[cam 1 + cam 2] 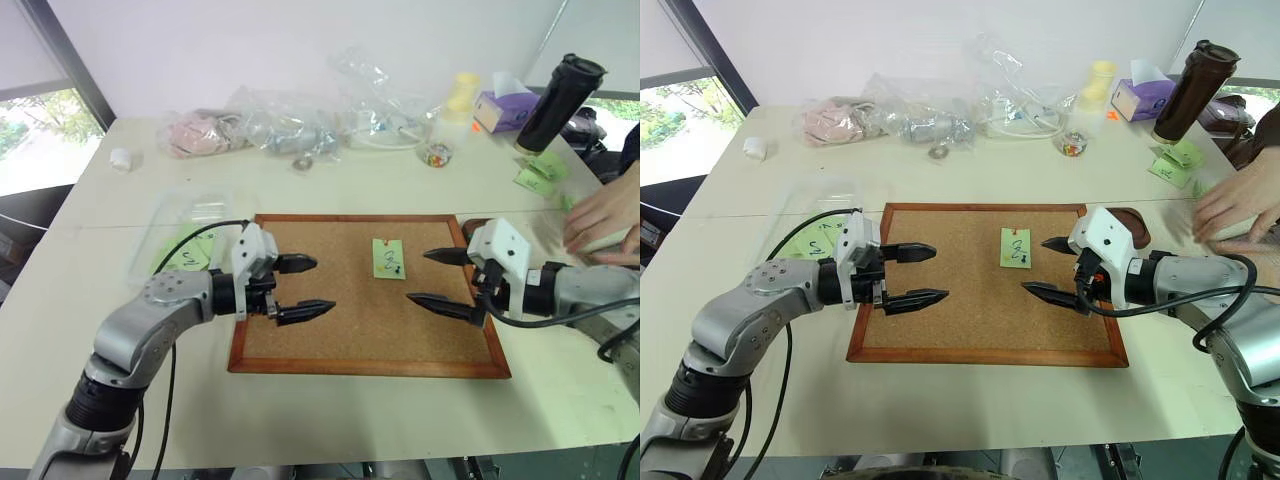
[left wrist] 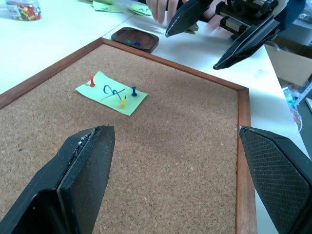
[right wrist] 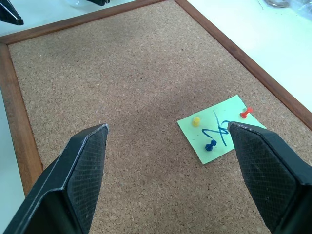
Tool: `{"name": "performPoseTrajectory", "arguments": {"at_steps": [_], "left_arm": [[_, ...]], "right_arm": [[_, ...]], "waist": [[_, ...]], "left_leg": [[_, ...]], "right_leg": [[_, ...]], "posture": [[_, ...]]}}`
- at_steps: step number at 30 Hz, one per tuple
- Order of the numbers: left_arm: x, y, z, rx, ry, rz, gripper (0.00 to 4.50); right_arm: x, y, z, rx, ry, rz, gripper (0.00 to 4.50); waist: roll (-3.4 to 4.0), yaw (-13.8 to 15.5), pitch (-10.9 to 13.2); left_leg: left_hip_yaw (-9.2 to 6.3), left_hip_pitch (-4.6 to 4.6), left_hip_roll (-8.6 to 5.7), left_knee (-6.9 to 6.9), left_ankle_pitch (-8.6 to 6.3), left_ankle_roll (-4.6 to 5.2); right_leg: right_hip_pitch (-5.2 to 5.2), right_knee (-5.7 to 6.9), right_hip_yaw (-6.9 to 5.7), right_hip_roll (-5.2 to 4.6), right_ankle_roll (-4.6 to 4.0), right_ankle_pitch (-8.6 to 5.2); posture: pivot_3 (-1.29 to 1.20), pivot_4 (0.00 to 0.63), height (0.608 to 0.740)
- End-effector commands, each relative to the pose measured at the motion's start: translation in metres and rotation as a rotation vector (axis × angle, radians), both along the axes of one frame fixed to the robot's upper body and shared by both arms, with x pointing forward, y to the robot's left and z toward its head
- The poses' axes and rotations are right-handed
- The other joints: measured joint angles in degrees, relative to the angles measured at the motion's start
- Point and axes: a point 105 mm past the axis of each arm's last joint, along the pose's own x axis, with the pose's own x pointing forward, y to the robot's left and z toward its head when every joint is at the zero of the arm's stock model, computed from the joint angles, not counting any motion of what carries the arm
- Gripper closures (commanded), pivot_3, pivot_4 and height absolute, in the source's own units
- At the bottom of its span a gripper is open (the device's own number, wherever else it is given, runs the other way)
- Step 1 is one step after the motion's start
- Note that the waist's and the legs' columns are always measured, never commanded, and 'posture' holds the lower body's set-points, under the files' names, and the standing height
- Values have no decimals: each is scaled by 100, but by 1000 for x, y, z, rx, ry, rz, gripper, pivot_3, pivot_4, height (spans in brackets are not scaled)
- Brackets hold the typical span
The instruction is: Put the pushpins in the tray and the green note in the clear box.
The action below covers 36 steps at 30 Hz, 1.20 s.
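Note:
The green note (image 1: 388,257) lies on the corkboard (image 1: 330,340), right of its middle, with a dark scribble on it. Three pushpins stick in the note: a red one (image 2: 91,81), a yellow one (image 2: 122,101) and a blue one (image 2: 134,91). My left gripper (image 1: 322,285) hovers open over the board's left part, pointing at the note. My right gripper (image 1: 417,277) hovers open just right of the note. The dark tray (image 2: 146,48) sits off the board's far right corner with two pins in it. The clear box (image 1: 175,210) lies left of the board.
A person's hand (image 1: 605,215) rests on the table at the right, near loose green notes (image 1: 540,172). Plastic bags (image 1: 290,125), a pin jar (image 1: 437,153), a tissue box (image 1: 505,105) and a black bottle (image 1: 560,100) line the back.

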Motion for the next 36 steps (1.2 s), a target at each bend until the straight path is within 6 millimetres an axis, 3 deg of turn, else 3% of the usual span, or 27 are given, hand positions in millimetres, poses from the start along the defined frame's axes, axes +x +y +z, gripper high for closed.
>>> {"name": "performPoseTrajectory", "arguments": {"at_steps": [1,30,33,36], "left_arm": [[3,0,12,-17,-63,6,69],[8,3,3,20,-84,19,69],[10,1,-1,16,-89,19,871],[10,-2,-5,32,-107,4,2263]], "right_arm": [[0,-1,11,-1,-49,5,446],[2,1,10,8,-56,-3,446],[2,1,10,8,-56,-3,446],[3,2,9,6,-56,-2,446]], "waist": [[0,3,0],[0,2,0],[0,4,0],[0,4,0]], "left_leg": [[0,0,0,0,0,0],[0,0,0,0,0,0],[0,0,0,0,0,0],[0,0,0,0,0,0]], "right_leg": [[0,0,0,0,0,0],[0,0,0,0,0,0],[0,0,0,0,0,0],[0,0,0,0,0,0]], "posture": [[0,150,740],[0,150,740],[0,150,740],[0,150,740]]}}
